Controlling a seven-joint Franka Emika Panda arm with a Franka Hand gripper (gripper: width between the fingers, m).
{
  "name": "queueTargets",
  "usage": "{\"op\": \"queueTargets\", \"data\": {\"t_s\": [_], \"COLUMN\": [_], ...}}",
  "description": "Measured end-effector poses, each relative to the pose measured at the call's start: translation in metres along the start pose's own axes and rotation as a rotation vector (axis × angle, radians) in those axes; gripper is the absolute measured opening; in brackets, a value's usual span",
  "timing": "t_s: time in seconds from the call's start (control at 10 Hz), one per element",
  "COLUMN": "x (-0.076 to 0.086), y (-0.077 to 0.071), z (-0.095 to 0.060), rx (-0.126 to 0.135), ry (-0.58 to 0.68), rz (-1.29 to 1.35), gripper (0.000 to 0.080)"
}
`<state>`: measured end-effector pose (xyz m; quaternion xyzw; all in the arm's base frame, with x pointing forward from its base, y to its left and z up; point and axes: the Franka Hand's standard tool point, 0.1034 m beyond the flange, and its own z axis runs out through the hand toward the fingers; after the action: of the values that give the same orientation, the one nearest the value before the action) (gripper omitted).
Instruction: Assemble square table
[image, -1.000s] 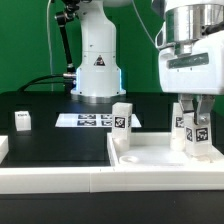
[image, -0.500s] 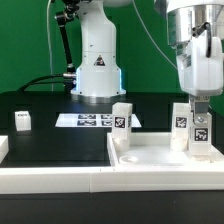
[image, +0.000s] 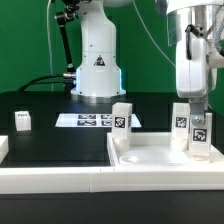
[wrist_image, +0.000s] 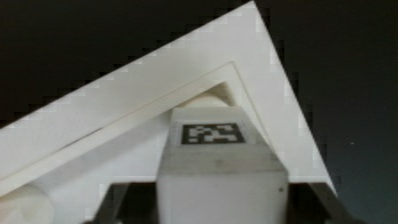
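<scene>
The gripper clasps a leg standing upright in a corner of the top, exterior view's right. It looks like light, stiff, slick plastic; its flat sides suit pinching.

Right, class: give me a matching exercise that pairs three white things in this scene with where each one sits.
Things
1. small white tagged block
2. thin flat white marker board
3. upright white tagged leg block

Places
A. in the gripper, at a corner of the large white square tray-like top
B. alone on the black table, at the exterior view's left
C. flat on the table before the white robot base

Pairs: 1-B, 2-C, 3-A
</scene>
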<state>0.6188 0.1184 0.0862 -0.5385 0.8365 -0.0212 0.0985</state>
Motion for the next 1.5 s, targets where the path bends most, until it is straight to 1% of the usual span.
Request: {"op": "queueTargets", "data": {"t_s": [0.1, 0.2, 0.3, 0.4, 0.5, 0.6, 1.0, 1.3, 1.5], "x": [-0.0001, 0.0, 0.0, -0.001, -0.0022, -0.0027, -0.0018, -0.0018, -0.0026], "y": [0.0002, 0.0002, 0.0005, 0.0004, 0.0006, 0.0006, 0.0001, -0.0008, -0.0005], "z": [0.0001, 0.0003, 0.0006, 0.0001, 0.0, 0.0001, 0.0, -0.0006, -0.0005], "rx": [0.0, 0.0, -0.002, -0.004, -0.003, 0.001, 0.001, -0.004, -0.006], "ry": [0.0, 0.0, 0.001, 0.0, -0.001, -0.002, -0.001, 0.015, 0.021], "rz": [-0.027, -0.062, -0.11, -0.175, -0.238, -0.305, -0.567, -0.905, -1.035], "gripper": [0.0402, 0.0536, 0.0536, 0.0626, 0.0642, 0.0642, 0.0649, 0.0649, 0.0649]}}
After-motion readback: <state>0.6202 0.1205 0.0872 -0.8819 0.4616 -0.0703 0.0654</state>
